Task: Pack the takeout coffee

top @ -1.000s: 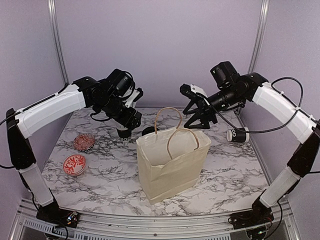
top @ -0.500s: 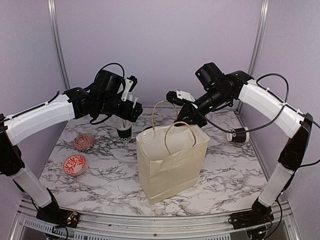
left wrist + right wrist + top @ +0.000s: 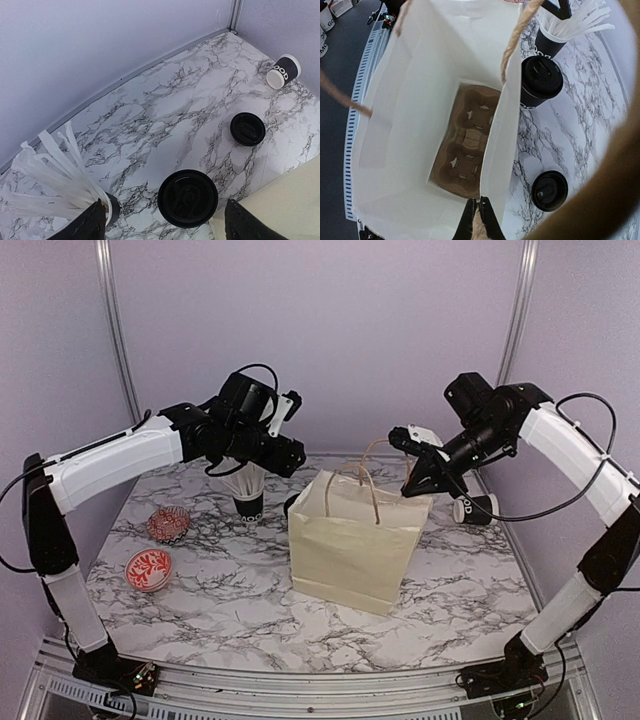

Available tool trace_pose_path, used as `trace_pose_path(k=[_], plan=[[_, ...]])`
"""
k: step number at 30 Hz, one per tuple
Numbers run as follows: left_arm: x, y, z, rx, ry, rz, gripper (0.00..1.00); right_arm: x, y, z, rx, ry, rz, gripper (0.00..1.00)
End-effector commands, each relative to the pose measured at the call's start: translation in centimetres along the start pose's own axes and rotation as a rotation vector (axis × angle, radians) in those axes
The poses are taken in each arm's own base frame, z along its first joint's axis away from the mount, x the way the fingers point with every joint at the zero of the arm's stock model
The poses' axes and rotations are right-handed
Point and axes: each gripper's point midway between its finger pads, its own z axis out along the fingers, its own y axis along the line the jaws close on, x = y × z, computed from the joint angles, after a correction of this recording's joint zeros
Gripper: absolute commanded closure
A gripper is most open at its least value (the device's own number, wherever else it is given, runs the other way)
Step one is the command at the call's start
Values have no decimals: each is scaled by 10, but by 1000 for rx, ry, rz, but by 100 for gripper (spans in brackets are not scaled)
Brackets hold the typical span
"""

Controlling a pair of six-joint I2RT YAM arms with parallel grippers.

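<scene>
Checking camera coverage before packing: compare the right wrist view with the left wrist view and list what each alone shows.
Right wrist only: the inside of the paper bag, with a cardboard cup carrier on its bottom. Left wrist only: a cup lying on its side near the far corner. Both: the lidded takeout coffee, the cup of straws and a loose black lid.

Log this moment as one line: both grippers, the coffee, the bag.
left gripper: open, above coffee cup | right gripper: shut on bag rim | coffee cup: lidded, on table | bag: cup carrier inside
</scene>
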Motion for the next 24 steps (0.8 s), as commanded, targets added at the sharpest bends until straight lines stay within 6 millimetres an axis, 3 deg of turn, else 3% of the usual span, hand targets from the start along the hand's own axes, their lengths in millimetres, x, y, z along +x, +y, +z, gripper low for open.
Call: trace_pose_path(k=[1,9,24], plan=[[45,-19,23,73,195,33,18,20,30,-11,-32,50,-11,100],[77,-20,48,29,312,34,17,16,28,-20,-13,23,-8,100],[99,-36,75,55,397,93,14,8,27,-17,-41,-14,29,100]])
